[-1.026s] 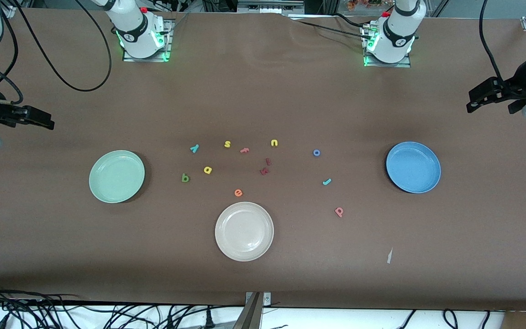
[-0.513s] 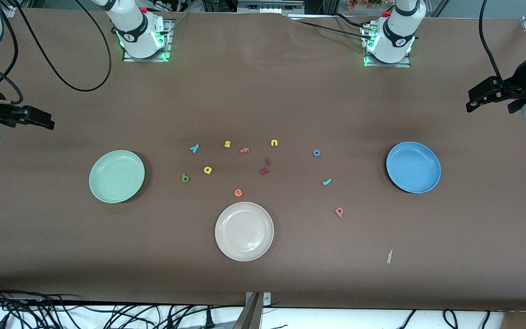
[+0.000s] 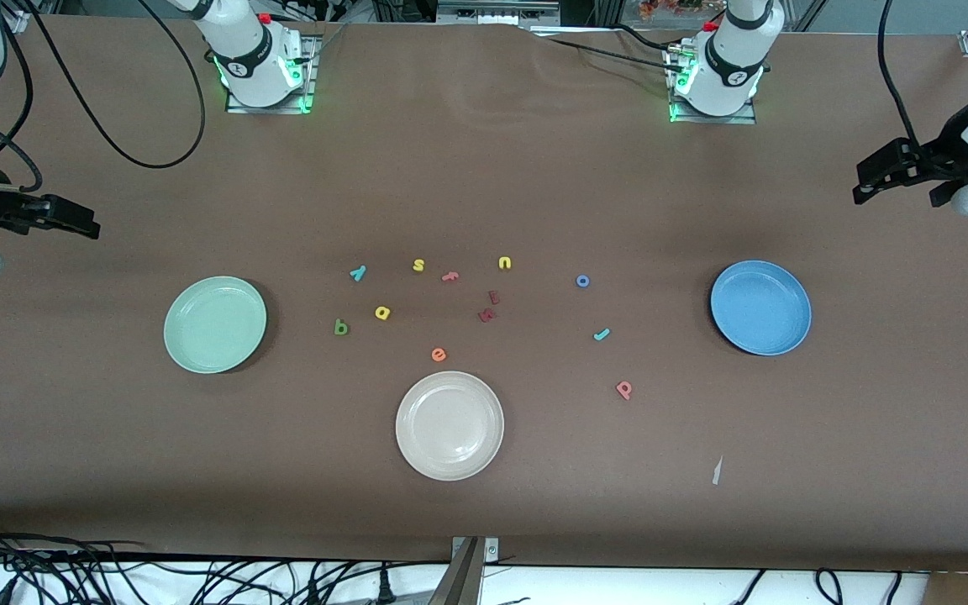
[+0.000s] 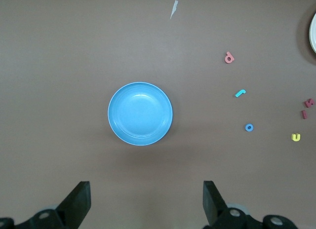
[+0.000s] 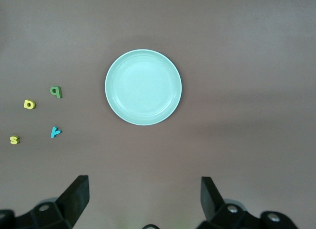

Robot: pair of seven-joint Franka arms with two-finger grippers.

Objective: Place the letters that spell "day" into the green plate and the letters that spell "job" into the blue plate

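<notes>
The green plate (image 3: 215, 324) (image 5: 143, 87) lies toward the right arm's end, the blue plate (image 3: 760, 307) (image 4: 140, 113) toward the left arm's end. Between them lie the green "b" (image 3: 341, 327), yellow "a" (image 3: 381, 313), teal "y" (image 3: 358, 272), teal "j" (image 3: 602, 334), blue "o" (image 3: 583, 281) and pinkish "d" (image 3: 624, 389). My left gripper (image 3: 866, 186) (image 4: 146, 199) hangs open and empty, high over the table's end by the blue plate. My right gripper (image 3: 89, 225) (image 5: 144, 197) hangs open and empty over the end by the green plate.
A cream-white plate (image 3: 449, 425) lies nearest the front camera. Loose letters lie mid-table: yellow "s" (image 3: 418, 265), yellow "u" (image 3: 505, 263), orange "e" (image 3: 439, 355), a pink letter (image 3: 449, 276) and dark red pieces (image 3: 489, 307). A paper scrap (image 3: 717, 470) lies near the front edge.
The left gripper has drifted very slightly; the right arm, plates and letters have not moved.
</notes>
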